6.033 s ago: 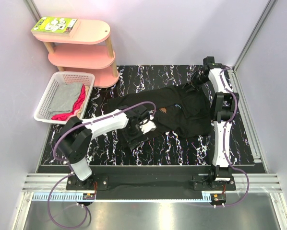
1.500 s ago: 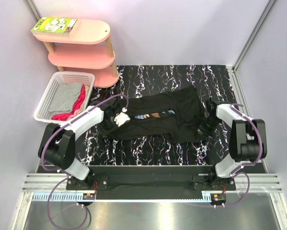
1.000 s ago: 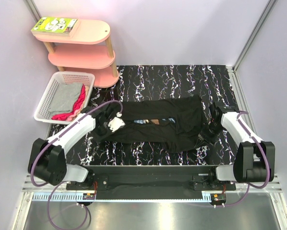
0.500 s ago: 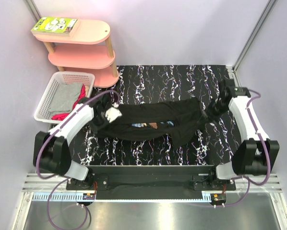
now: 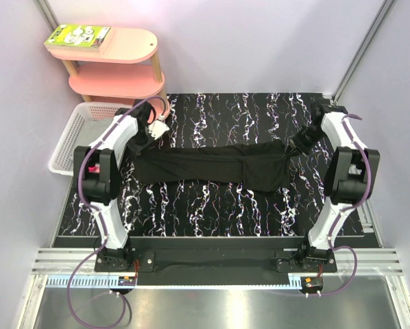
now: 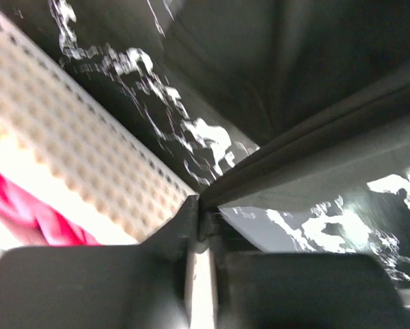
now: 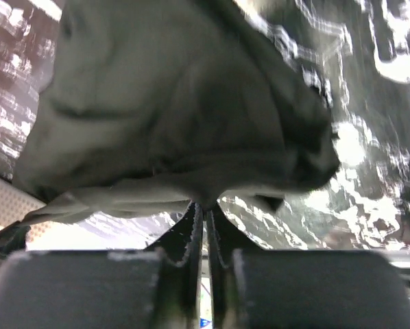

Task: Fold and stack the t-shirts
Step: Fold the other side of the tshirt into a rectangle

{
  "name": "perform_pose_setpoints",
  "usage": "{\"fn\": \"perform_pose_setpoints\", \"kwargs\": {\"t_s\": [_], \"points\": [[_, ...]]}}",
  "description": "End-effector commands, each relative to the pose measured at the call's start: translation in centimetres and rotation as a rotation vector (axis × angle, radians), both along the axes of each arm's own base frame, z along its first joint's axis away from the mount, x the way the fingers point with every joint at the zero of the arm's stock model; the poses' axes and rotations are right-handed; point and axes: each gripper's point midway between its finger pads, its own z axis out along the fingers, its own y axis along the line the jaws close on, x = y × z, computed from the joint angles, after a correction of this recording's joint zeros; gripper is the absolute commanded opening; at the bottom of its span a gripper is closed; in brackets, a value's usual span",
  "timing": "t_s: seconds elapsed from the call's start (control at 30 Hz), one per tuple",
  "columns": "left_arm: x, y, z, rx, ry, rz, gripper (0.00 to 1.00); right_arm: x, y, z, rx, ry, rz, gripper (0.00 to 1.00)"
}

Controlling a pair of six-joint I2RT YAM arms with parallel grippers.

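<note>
**K:** What was at the left edge of the tabletop?

**M:** The top was glossy black with white marble veining. Beside its far-left corner stood a pink shelf unit with rounded tiers and wooden legs. A green book lay flat on the top tier. A white plastic lattice basket sat at the left edge, partly hidden under the left arm. The left wrist view showed a fold of pink t-shirt inside it.

**K:** And the left gripper?

**M:** It was clenched on one end of the black t-shirt, just beside the basket's right wall. The wrist view showed a thick hem running straight into the nearly closed jaws.

**K:** How did the shirt look?

**M:** It was soft matt black cloth, pulled into a long narrow band across the middle of the tabletop. The band was smooth at its left end and bunched, deeper and wrinkled toward its right. I could not tell whether it touched the top.

**K:** And the right gripper?

**M:** It was near the right edge, pinched tight on the other end. A rumpled mass of cloth spread out from its fingers.
</note>
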Motion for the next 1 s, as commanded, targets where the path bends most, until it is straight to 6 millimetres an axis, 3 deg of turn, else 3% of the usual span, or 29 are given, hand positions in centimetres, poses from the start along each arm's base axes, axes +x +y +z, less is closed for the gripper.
{"fn": "perform_pose_setpoints", "kwargs": {"t_s": [0.0,0.03,0.07,0.13,0.2,0.3,0.4,0.43,0.47,0.53,0.57,0.63,0.67,0.73,0.77,0.83,0.97], "points": [[2.5,1.0,-1.3,0.07,-0.008,0.032,0.38,3.8,-0.5,-1.7,0.004,-0.031,-0.006,0.18],[2.4,1.1,-1.6,0.078,-0.001,0.035,0.65,3.9,-0.6,-2.1,0.002,-0.026,0.007,0.2],[2.6,1.1,-1.4,0.075,-0.015,0.043,0.78,4.5,-0.9,-2.4,-0.006,-0.022,0.01,0.23],[2.0,1.2,-1.2,0.076,-0.023,0.042,0.99,4.9,-1.1,-2.4,-0.009,-0.026,0.008,0.42],[1.7,1.1,0.6,0.063,-0.08,0.053,0.99,5.8,-1.3,-1.9,-0.009,-0.044,0.013,0.61],[1.0,-0.1,4.5,0.0,-0.176,0.063,0.99,6.8,-1.8,-0.7,-0.039,-0.077,0.021,0.68],[-2.6,-3.6,7.3,-0.079,-0.191,0.002,0.99,6.7,-1.8,1.0,-0.044,-0.116,0.029,0.69],[-4.1,-5.5,7.2,-0.094,-0.176,-0.055,0.99,6.3,-1.6,1.4,-0.039,-0.122,0.032,0.68],[-6.1,-5.9,6.7,-0.088,-0.161,-0.079,0.99,5.2,-1.0,1.9,-0.013,-0.123,0.036,0.67],[-8.1,-7.2,5.5,-0.097,-0.129,-0.119,0.99,3.8,0.1,2.2,0.025,-0.13,0.043,0.65],[-9.6,-7.2,4.0,-0.107,-0.082,-0.105,0.99,1.6,1.1,1.8,0.059,-0.101,0.047,0.65],[-10.5,-7.8,2.4,-0.142,-0.041,-0.094,0.99,-0.4,2.6,2.3,0.086,-0.122,0.058,0.64],[-11.2,-7.6,0.9,-0.131,-0.004,-0.086,0.99,-2.6,3.3,0.7,0.115,-0.067,0.06,0.64],[-10.6,-7.9,0.1,-0.14,-0.02,-0.09,0.99,-4.3,3.9,0.6,0.132,-0.065,0.062,0.64],[-10.1,-8.1,-0.5,-0.136,-0.013,-0.093,0.99,-5.8,4.2,-0.5,0.143,-0.025,0.056,0.64],[-8.3,-8.6,-0.9,-0.129,-0.02,-0.083,0.99,-7.4,4.4,-1.2,0.151,-0.004,0.056,0.64],[-4.6,-10.1,-1.0,-0.132,-0.038,-0.074,0.99,-7.9,4.2,-2.4,0.142,0.017,0.061,0.64]]}}
